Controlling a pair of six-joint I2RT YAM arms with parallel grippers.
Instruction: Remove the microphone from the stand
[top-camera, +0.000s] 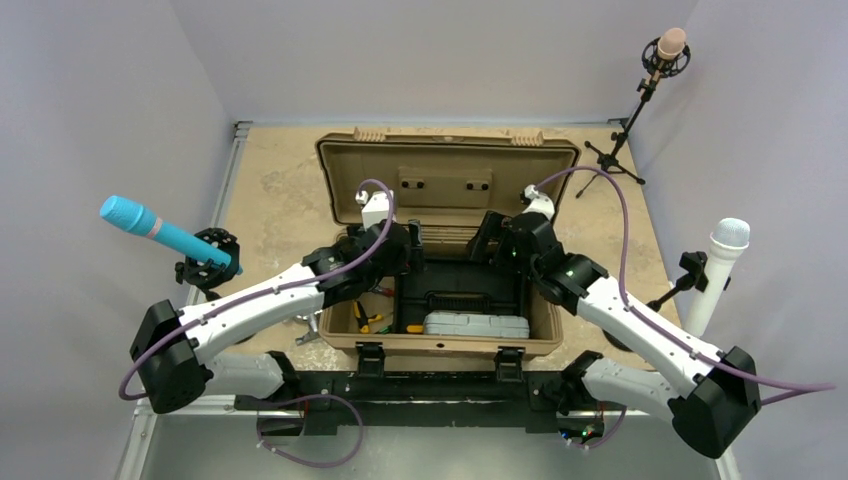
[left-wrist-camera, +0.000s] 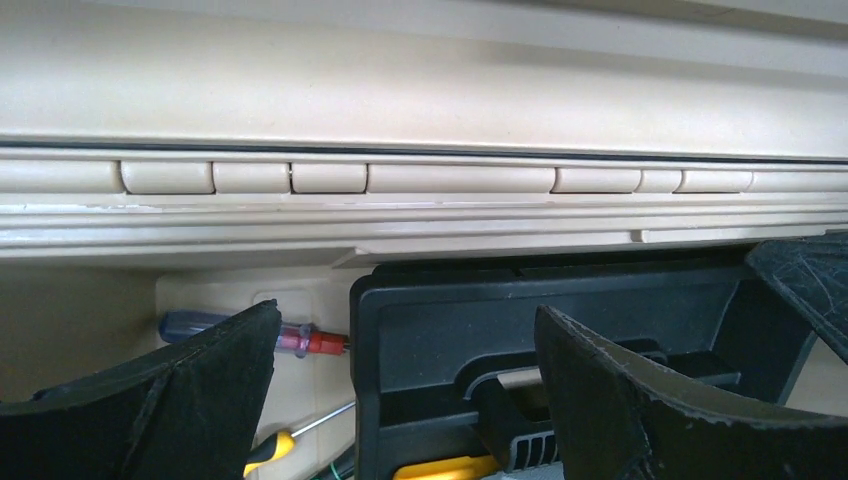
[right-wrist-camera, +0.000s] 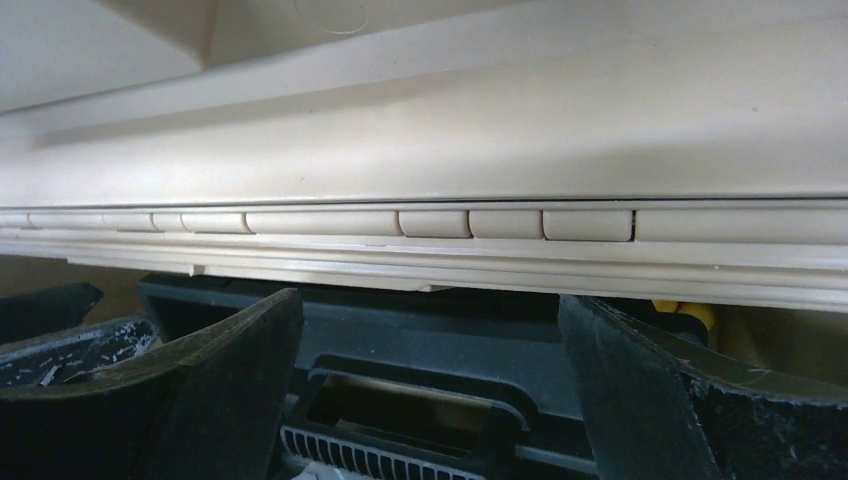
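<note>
Nothing of the task looks done: all three microphones in the overhead view sit in their holders, the blue microphone (top-camera: 150, 228) tilted in a clip stand (top-camera: 210, 258) at the left table edge, the white microphone (top-camera: 720, 258) upright in its holder (top-camera: 692, 272) at the right edge, and the pink microphone (top-camera: 670, 44) on a tripod (top-camera: 618, 145) at the far right corner; which one is meant I cannot tell. The left gripper (top-camera: 405, 245) and right gripper (top-camera: 495, 240) both hang over the open tan case (top-camera: 440, 347) in the middle, well apart from every microphone, jaws spread wide and holding nothing. The whole reach, grasp and lift is left to do. Only the overhead view shows the microphones. The wrist views show just the case's hinge line (left-wrist-camera: 460, 180), the black tray (left-wrist-camera: 430, 330) below it, a screwdriver (left-wrist-camera: 300, 340) beside the tray, and bare fingers (right-wrist-camera: 220, 380) with empty space between them
</note>
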